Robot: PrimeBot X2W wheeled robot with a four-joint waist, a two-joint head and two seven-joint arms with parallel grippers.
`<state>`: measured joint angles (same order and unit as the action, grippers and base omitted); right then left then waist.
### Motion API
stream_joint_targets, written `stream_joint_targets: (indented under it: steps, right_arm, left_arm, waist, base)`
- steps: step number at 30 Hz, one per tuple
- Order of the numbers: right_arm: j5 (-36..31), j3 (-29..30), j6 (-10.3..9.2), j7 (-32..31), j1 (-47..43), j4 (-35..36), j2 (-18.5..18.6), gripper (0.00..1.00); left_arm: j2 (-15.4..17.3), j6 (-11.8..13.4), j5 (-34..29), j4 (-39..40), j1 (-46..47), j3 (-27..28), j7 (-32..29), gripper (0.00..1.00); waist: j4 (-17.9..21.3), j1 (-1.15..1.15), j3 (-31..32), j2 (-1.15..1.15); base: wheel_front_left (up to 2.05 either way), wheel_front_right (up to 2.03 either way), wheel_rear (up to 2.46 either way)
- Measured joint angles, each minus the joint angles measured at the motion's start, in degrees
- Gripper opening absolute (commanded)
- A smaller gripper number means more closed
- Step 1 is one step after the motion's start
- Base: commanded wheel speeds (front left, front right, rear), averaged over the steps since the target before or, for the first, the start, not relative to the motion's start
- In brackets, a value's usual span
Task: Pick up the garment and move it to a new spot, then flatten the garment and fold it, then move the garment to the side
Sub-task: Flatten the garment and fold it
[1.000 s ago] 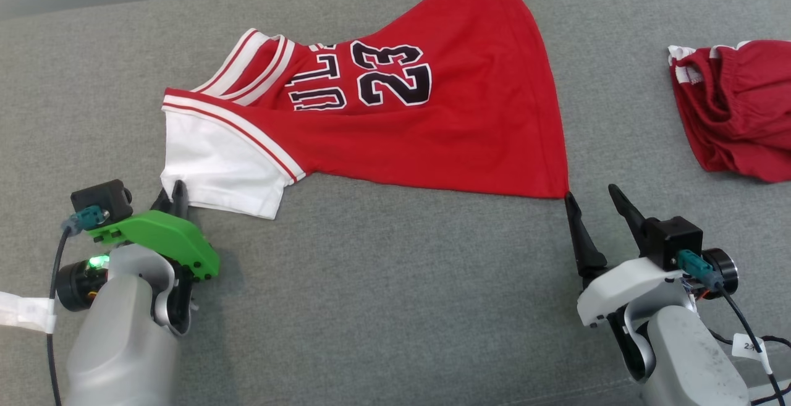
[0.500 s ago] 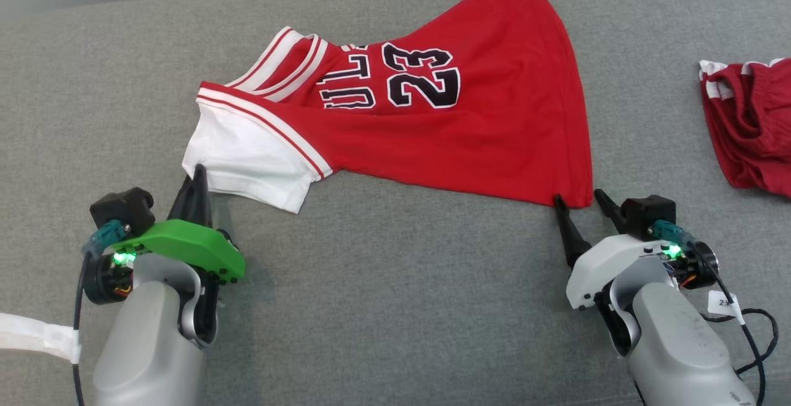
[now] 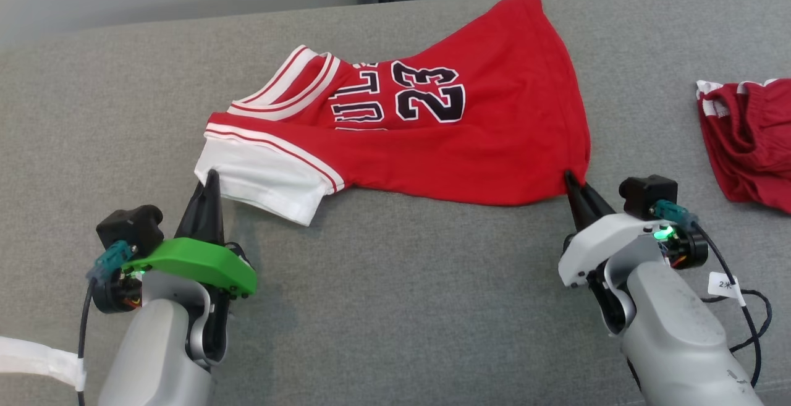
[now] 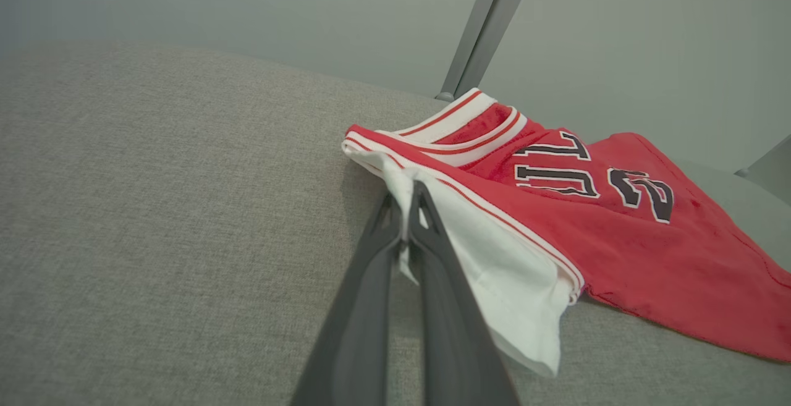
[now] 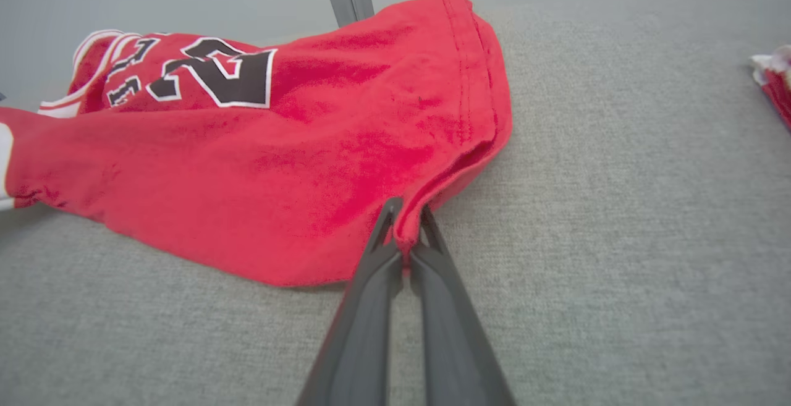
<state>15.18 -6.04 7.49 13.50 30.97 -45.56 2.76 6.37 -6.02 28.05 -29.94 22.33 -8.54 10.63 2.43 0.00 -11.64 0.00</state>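
Garment: red jersey, black "23" outlined in white, striped white-and-red trim at neck and armhole, one plain white sleeve. Lies mid-bench, toward the far edge, collar left, hem right. Soft knit, limp. Not flat: body rucked and doubled, hem flaring into a rough triangle.

Left gripper: fingers pressed together on the near edge of the white sleeve, cloth pinched between the tips. Right gripper: likewise clamped, on the near right hem corner, a small fold of red caught between the tips.

Judgement: two near corners, held well apart, let the arms carry or draw the cloth taut along its length; a single pinch would let it bunch.

Bench: grey woven covering, coarse, slightly padded. Likely drags on knit.

Second red garment, crumpled, white trim, far right, well apart.
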Motion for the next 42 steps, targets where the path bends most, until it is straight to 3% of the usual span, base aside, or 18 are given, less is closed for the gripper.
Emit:
stream_joint_targets:
  steps: [10,26,29,35,42]
  right_arm:
    - [-5.30,3.89,0.01,0.52,1.33,14.73,0.04,0.00]
    - [-11.28,7.21,0.01,-16.81,-6.92,63.12,1.83,0.00]
    - [-11.82,8.06,0.01,-19.56,-7.77,69.31,2.53,0.00]
    - [-11.56,9.72,0.01,-23.73,-8.25,75.00,3.41,0.00]
    - [-9.21,7.45,0.01,-24.73,-5.56,70.13,4.94,0.00]
  left_arm:
    - [2.42,0.07,2.45,13.79,-1.68,2.41,-1.03,0.00]
    - [10.07,5.26,0.63,50.67,-2.25,6.39,-10.27,0.00]
    - [11.83,5.73,0.03,55.71,-0.42,6.71,-12.92,0.00]
    - [14.17,6.01,-0.02,59.36,3.59,5.91,-18.46,0.00]
    - [13.52,5.72,1.67,53.94,10.45,3.46,-21.92,0.00]
  waist:
    - [1.15,0.00,5.89,0.00]
    - [2.93,0.00,15.27,0.00]
    - [3.37,0.00,15.45,0.00]
    - [3.52,0.00,14.24,0.00]
    - [3.40,0.00,10.17,0.00]
  base:
    - [0.00,0.00,0.00]
    - [0.00,0.00,0.00]
    - [0.00,0.00,0.00]
    - [0.00,0.00,0.00]
    - [0.00,0.00,0.00]
